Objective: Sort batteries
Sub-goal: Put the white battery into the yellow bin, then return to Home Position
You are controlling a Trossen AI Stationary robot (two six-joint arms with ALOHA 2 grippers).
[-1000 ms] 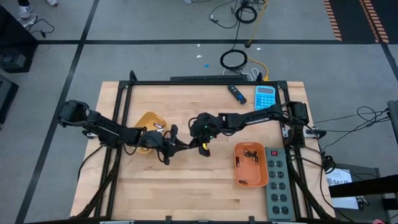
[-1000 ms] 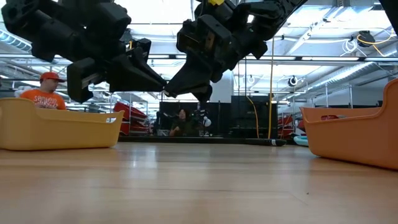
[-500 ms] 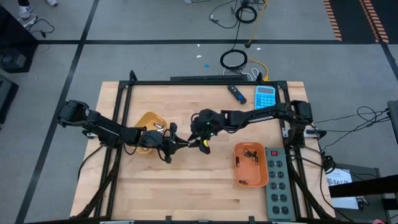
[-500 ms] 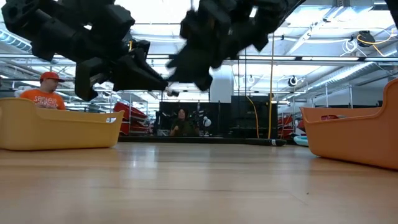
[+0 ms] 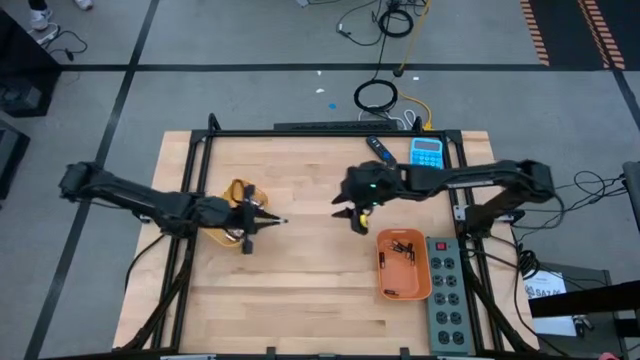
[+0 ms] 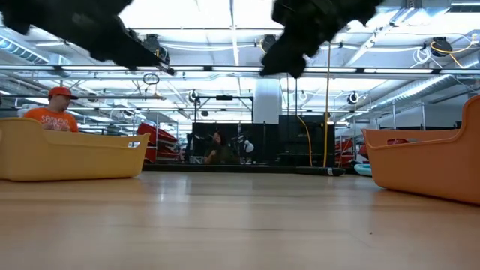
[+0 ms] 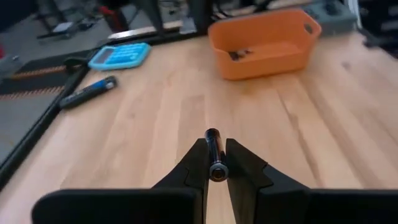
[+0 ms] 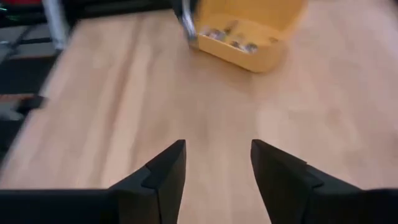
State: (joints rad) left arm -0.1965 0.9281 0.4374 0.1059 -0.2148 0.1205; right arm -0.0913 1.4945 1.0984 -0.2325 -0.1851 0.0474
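My left gripper (image 5: 272,219) hovers just right of the yellow tray (image 5: 238,190), shut on a thin dark battery (image 7: 214,152) with a silver end. The yellow tray (image 8: 249,31) holds several silvery batteries. My right gripper (image 5: 352,216) is above mid-table, left of the orange tray (image 5: 403,265). It stands open (image 8: 217,165) with only bare wood between its fingers. The orange tray (image 7: 264,40) has a few dark batteries lying on its floor. My left gripper pinches the battery's sides (image 7: 215,158) between its two fingers. The battery lies along the fingers, and its far end (image 7: 212,134) sticks out past the fingertips. The fingers point roughly level toward the table's right. The battery is lifted clear of the table.
A blue calculator (image 5: 427,155) and a dark blue-tipped stick (image 5: 379,149) lie at the far edge. A grey power strip (image 5: 448,295) runs along the right edge beside the orange tray. Bare wood lies between the two trays (image 6: 240,217).
The two grippers met tip to tip over mid-table and have drawn apart. My left gripper has pulled back toward the table's left edge and the yellow tray, carrying the battery. My right gripper has swung toward the right and far edges.
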